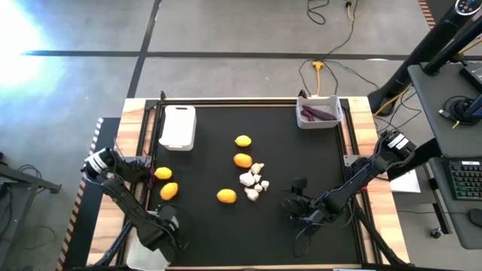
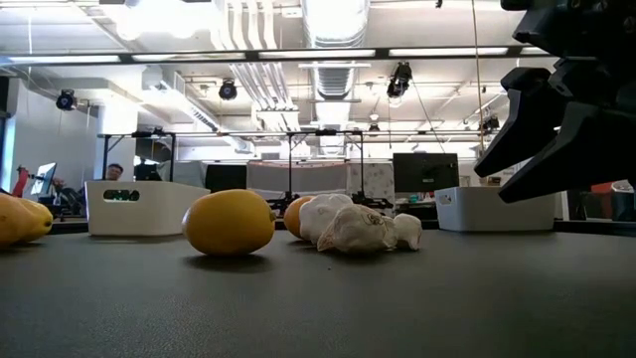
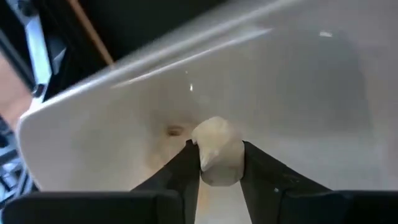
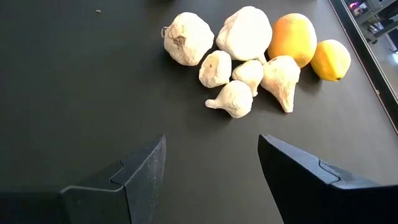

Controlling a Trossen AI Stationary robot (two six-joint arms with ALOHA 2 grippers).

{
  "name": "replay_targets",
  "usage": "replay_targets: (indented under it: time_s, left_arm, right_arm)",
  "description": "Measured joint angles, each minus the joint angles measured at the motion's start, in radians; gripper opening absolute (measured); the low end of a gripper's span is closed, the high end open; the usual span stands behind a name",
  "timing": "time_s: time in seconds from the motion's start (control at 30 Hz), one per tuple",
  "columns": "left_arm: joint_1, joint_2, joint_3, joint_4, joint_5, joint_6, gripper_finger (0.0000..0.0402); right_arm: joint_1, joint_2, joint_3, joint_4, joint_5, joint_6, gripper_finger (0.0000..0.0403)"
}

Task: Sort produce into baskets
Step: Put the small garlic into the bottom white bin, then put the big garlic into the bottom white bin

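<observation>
My left gripper (image 1: 160, 229) is at the table's near left corner, over a white basket (image 3: 112, 118), and is shut on a whitish-beige lumpy piece (image 3: 216, 155). My right gripper (image 4: 211, 155) is open and empty, just above the mat at near right (image 1: 291, 208), its fingers pointing at the pile of whitish pieces (image 4: 233, 56), (image 1: 254, 183). Several yellow-orange fruits lie on the mat (image 1: 227, 196), (image 1: 242, 159), (image 1: 243, 141), (image 1: 169, 191). Dark purple pieces lie in the far right basket (image 1: 319, 113). The far left basket (image 1: 178, 126) looks empty. My left gripper pinches the whitish piece's two opposite sides (image 3: 205, 163) between its two fingers (image 3: 183, 171). The piece sits at the fingers' free ends and stands out beyond them, inside the basket over its white floor. Whether it rests on the floor, I cannot tell.
The black mat (image 1: 203, 162) has bare room between the pile and my right gripper. Wooden table edges (image 1: 135, 113) frame the mat. Desks and cables lie beyond the right side.
</observation>
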Motion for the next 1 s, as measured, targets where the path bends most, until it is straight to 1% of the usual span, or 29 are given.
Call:
replay_targets:
  time_s: [0.13,0.23,0.37,0.43,0.47,0.5,0.53,0.57,0.67,0.7,0.73,0.8,0.93,1.0]
  left_arm:
    - [0.0,-0.001,0.009,-0.002,0.008,0.002,0.0126]
    - [0.002,-0.012,0.049,-0.039,0.008,0.003,0.0165]
    - [0.007,-0.026,0.152,-0.166,0.008,0.015,0.0208]
    - [0.014,-0.032,0.224,-0.279,0.0,0.016,0.022]
    - [0.017,-0.032,0.262,-0.343,-0.02,0.014,0.0223]
    - [0.021,-0.032,0.3,-0.399,-0.056,0.007,0.0224]
    - [0.026,-0.032,0.335,-0.434,-0.118,-0.004,0.0225]
    - [0.033,-0.037,0.363,-0.429,-0.214,-0.007,0.0225]
    - [0.059,-0.049,0.411,-0.379,-0.574,0.025,0.0221]
    - [0.073,-0.05,0.425,-0.357,-0.668,0.053,0.0218]
    - [0.088,-0.05,0.435,-0.332,-0.74,0.094,0.0216]
    - [0.126,-0.046,0.44,-0.27,-0.834,0.196,0.0212]
    - [0.229,-0.012,0.415,-0.078,-0.917,0.438,0.0207]
    - [0.28,0.018,0.398,0.067,-0.955,0.604,0.0206]
  right_arm:
    - [0.0,0.0,0.0,-0.003,0.0,0.0,0.0249]
    - [0.0,0.0,0.0,-0.003,0.0,0.0,0.0249]
    - [0.0,0.0,0.0,-0.003,0.0,0.0,0.0249]
    - [0.0,0.0,0.0,-0.003,0.0,0.0,0.0249]
    - [0.0,0.0,0.0,-0.003,0.0,0.0,0.0249]
    - [0.0,0.0,0.0,-0.003,0.0,0.0,0.0249]
    - [0.0,0.0,0.0,-0.003,0.0,0.0,0.0249]
    - [0.0,0.0,0.0,-0.003,0.0,0.0,0.0249]
    - [0.0,0.0,0.0,-0.003,0.0,0.0,0.0249]
    - [0.0,0.0,0.0,-0.003,0.0,0.0,0.0249]
    - [0.0,0.0,0.0,-0.003,0.0,0.0,0.0249]
    - [0.0,0.0,0.0,0.0,0.0,0.0,0.0249]
    - [0.0,0.0,0.0,0.0,-0.001,0.0,0.0249]
    - [0.0,0.0,0.0,-0.002,-0.003,0.0,0.0249]
